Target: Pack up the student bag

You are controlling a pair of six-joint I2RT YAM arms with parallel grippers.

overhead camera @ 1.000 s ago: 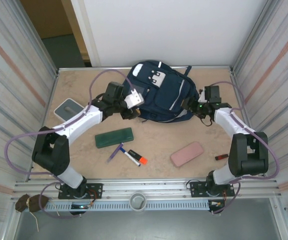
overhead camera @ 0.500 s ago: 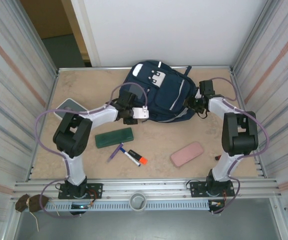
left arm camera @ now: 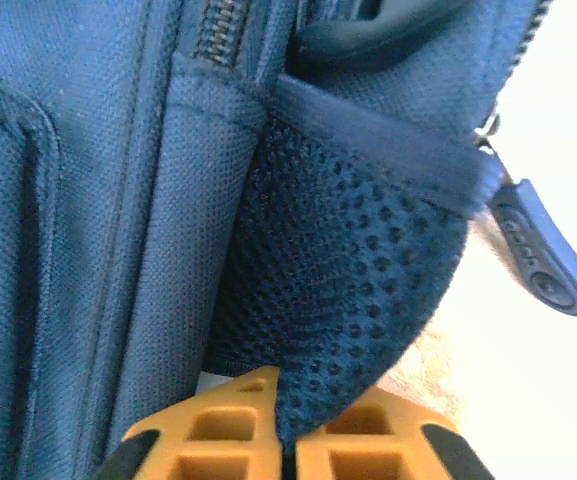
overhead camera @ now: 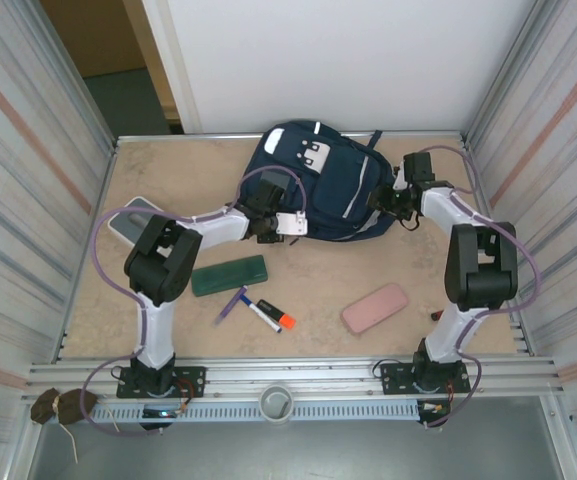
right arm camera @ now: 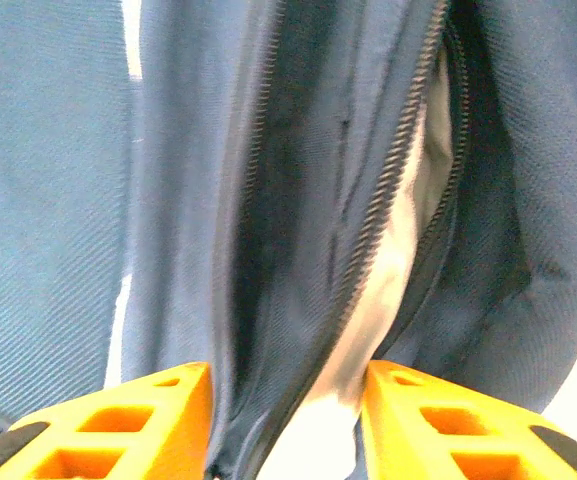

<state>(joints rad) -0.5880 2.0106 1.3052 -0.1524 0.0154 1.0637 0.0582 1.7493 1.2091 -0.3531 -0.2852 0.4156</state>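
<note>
Since 1 s ago, draws the left elbow in from the left side toward the middle and brings the left end effector (overhead camera: 268,233) rightward onto the near-left corner of the student bag (overhead camera: 318,185). Folds the right elbow up too, with the right end effector (overhead camera: 388,203) set slightly farther along the bag's right flank.

Nearest, on the rail between the 2 bases: a grey tape roll (overhead camera: 277,403). Next, loose on the tan worktop (overhead camera: 168,170): a pink case (overhead camera: 375,307) at right, a marker (overhead camera: 270,315) with an orange cap just beside a blue pen (overhead camera: 232,303), and a green case (overhead camera: 228,275) a little beyond them. Farther left, near the side wall: a grey flat device (overhead camera: 128,222), partly under the left arm's cable.

Beyond all these, lying at the far middle of the worktop: the student bag, top toward the back wall, white and grey patches facing up.

From the left wrist: orange fingers (left arm camera: 218,435) together, clamped on the lower edge of the bag's navy mesh pocket (left arm camera: 358,280), with a blue zip pull (left arm camera: 543,255) hanging at right. From the right wrist: orange fingers (right arm camera: 138,420) apart, 1 on each side of an unzipped seam (right arm camera: 398,170), with pale lining (right arm camera: 388,270) inside the gap.
</note>
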